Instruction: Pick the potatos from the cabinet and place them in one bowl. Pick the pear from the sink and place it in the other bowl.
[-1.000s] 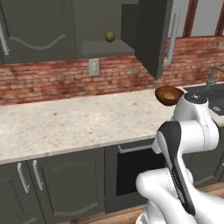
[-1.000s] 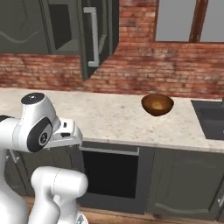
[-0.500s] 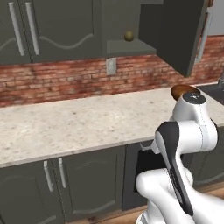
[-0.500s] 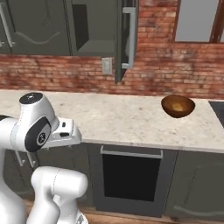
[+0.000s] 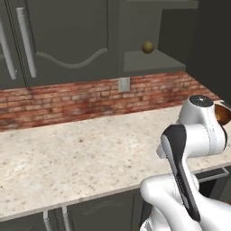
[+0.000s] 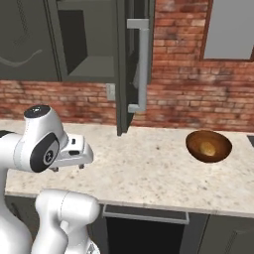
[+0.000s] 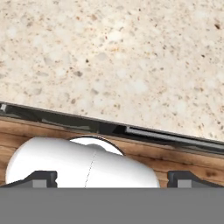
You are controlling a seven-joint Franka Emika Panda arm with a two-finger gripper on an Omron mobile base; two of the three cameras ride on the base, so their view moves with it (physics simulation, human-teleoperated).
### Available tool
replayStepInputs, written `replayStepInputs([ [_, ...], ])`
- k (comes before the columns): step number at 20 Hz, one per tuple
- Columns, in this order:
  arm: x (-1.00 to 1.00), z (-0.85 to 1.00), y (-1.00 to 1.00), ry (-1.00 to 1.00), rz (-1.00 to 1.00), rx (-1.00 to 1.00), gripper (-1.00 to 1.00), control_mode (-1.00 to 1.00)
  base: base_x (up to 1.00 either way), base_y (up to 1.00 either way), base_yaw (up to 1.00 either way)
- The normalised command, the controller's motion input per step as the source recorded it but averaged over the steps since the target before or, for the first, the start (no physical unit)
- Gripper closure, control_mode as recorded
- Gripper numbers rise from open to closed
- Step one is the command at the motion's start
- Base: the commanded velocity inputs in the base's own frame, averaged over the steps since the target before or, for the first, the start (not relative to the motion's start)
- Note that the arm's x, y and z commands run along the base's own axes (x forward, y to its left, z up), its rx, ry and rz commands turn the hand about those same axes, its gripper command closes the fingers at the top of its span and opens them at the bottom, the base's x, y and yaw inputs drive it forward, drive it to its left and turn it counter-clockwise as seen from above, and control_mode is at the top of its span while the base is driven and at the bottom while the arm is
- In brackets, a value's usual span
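Overhead, potato (image 5: 147,47) in cabinet (image 5: 135,36)

No readable text anywhere

I looked over my views and found no lettering, label, brand, number or sign that I could read on any surface.

Dark-brown bowl (image 5: 223,113) half hidden behind arm, cut by edge.

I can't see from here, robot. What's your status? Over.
Gripper open, empty, over the counter edge. One potato on the open cabinet shelf; another in the brown bowl. Nothing in the way.
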Motion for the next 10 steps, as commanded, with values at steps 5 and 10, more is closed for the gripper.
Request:
replayStepInputs([
  [5,0.0,0.0,0.0,0.0,0.0,0.0,-1.0,1.0,0.42,-0.41,-0.12],
  [10,0.0,0.0,0.0,0.0,0.0,0.0,-1.0,1.0,0.01,-0.06,-0.05],
])
